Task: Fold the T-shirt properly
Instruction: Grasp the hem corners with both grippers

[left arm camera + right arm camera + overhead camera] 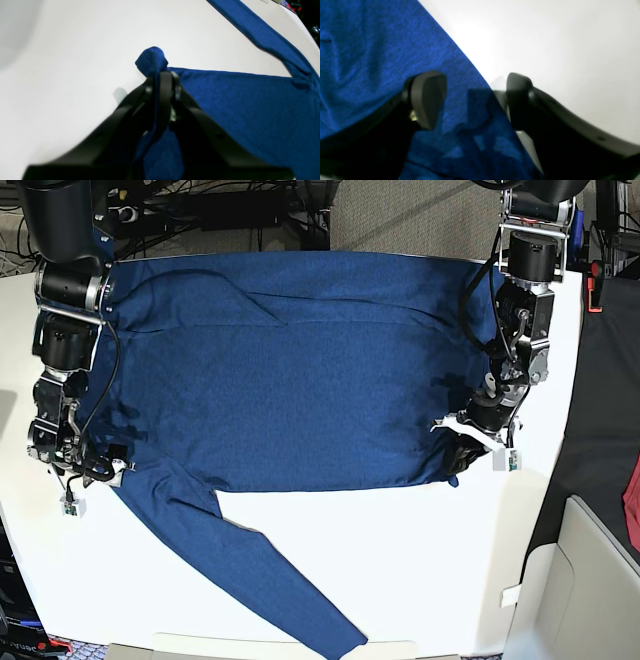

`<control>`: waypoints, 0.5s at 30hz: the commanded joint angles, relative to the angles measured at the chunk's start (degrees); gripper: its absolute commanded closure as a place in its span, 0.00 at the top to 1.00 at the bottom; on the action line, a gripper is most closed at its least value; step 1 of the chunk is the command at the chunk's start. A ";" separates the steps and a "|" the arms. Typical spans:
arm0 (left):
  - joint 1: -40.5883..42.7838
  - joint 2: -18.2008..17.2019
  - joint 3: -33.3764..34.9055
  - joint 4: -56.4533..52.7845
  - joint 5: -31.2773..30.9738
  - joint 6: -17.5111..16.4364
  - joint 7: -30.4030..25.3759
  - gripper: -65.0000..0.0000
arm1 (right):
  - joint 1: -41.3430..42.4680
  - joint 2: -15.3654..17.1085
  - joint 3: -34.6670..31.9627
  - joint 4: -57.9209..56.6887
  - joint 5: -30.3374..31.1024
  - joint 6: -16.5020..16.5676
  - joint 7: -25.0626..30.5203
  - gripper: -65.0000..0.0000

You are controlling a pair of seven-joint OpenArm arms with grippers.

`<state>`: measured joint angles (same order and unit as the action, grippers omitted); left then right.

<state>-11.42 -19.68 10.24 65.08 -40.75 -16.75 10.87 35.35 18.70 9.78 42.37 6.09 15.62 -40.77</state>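
The dark-blue T-shirt (290,380) lies spread flat on the white table (420,570), one long sleeve (250,580) trailing toward the front edge. My left gripper (457,465) is at the shirt's front right corner. In the left wrist view this left gripper (162,75) is shut on a bunched tuft of the T-shirt (237,105). At the left side, where the sleeve meets the body, sits my right gripper (100,472). In the right wrist view the right gripper (472,100) stands open, its jaws straddling the edge of the T-shirt (370,50), one finger (427,97) over the cloth.
The table's right edge runs close beside the left arm (525,300). A red cloth (632,500) hangs off the table at far right, above a beige box (590,580). Cables and dark equipment (230,210) line the back edge.
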 commanded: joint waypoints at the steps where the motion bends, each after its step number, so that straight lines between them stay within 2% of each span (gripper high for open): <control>1: -1.28 -0.67 -0.26 1.16 -0.61 -0.52 -1.51 0.00 | -0.41 -0.63 0.02 -0.22 1.25 1.22 -3.31 0.46; 3: -1.28 -0.67 -0.26 1.51 -0.61 -0.52 -1.51 0.00 | -0.50 -1.25 0.20 -0.22 1.34 1.22 -3.31 0.27; 5: -1.20 -0.67 -0.26 1.95 -0.61 -0.52 -1.51 0.00 | -0.67 -1.86 0.46 -0.22 1.34 1.22 -3.23 0.11; 7: -0.76 -0.76 -0.26 2.57 -0.61 -0.52 -1.51 0.00 | -0.94 -1.95 0.46 0.49 1.34 1.22 -3.31 0.00; 11: -0.49 -0.76 -0.26 3.36 -0.61 -0.52 -1.51 0.00 | -2.61 -2.13 0.46 5.50 1.87 1.22 -3.40 0.01; 15: 0.48 -0.76 -0.35 4.24 -0.61 -0.52 -1.51 0.00 | -5.42 -1.42 0.46 12.53 6.00 1.22 -4.90 0.01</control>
<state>-9.87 -19.73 10.24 67.99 -40.73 -16.67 10.92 28.84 16.56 10.28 54.15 12.32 16.49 -44.58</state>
